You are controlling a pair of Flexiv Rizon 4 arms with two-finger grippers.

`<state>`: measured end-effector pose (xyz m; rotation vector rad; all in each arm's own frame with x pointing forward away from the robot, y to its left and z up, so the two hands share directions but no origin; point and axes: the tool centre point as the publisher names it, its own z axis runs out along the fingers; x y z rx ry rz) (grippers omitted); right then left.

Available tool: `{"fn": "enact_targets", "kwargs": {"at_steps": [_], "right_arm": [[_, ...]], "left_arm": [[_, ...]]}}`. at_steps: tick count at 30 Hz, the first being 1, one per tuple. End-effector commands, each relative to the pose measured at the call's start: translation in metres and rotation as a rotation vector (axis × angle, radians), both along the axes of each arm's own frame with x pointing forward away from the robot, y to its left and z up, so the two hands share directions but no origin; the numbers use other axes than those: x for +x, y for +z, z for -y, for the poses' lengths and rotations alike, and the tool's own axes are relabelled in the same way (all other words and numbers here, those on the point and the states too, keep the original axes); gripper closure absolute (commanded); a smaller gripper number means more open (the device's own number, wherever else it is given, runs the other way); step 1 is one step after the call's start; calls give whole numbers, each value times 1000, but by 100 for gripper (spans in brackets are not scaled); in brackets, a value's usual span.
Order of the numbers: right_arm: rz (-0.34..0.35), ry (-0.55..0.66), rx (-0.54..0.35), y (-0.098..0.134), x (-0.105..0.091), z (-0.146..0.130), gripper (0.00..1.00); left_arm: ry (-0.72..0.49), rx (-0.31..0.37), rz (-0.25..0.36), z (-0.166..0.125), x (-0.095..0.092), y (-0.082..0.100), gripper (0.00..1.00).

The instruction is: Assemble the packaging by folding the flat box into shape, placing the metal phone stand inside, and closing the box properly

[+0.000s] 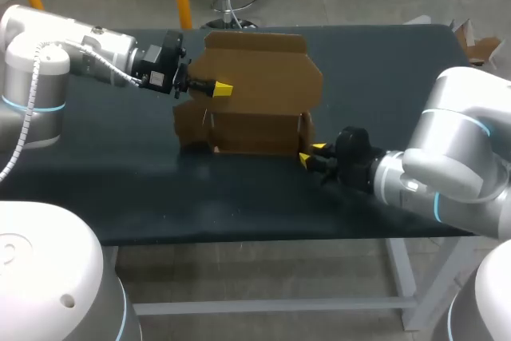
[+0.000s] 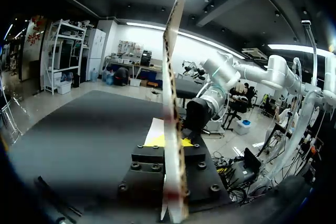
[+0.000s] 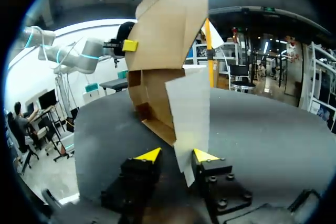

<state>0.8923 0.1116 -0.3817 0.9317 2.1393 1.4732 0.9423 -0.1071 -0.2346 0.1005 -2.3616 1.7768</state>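
1. A partly folded brown cardboard box (image 1: pixel 255 93) is seen standing upright on the dark table (image 1: pixel 239 205) with its tall panel raised. What lies inside cannot be told.
2. The upper panel is clamped edge-on between the fingers of the left end effector (image 1: pixel 214 88).
3. The right end effector (image 1: pixel 310 153) is held low at the box's near right corner with its fingers apart. A side flap (image 3: pixel 189 103) stands between them, just beside one finger.

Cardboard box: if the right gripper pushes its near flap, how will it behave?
Probably floppy: the cardboard box is thin sheet with panels leaning unevenly. Likely light, since the left gripper pinches it by one upper edge. The flap between the open fingers of the right gripper would probably hinge, not resist.
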Motion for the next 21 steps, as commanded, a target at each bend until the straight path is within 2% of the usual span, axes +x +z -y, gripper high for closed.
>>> {"fn": "enact_targets", "kwargs": {"at_steps": [1,16,21], "right_arm": [[33,-74,-43,-3,-4,-15,59],[53,-40,-33,3,-4,-35,58],[55,-34,-40,4,-12,-35,58]], "left_arm": [[-3,2,-1,0,1,-3,100],[-3,2,-1,0,1,-3,100],[-3,2,-1,0,1,-3,100]]}}
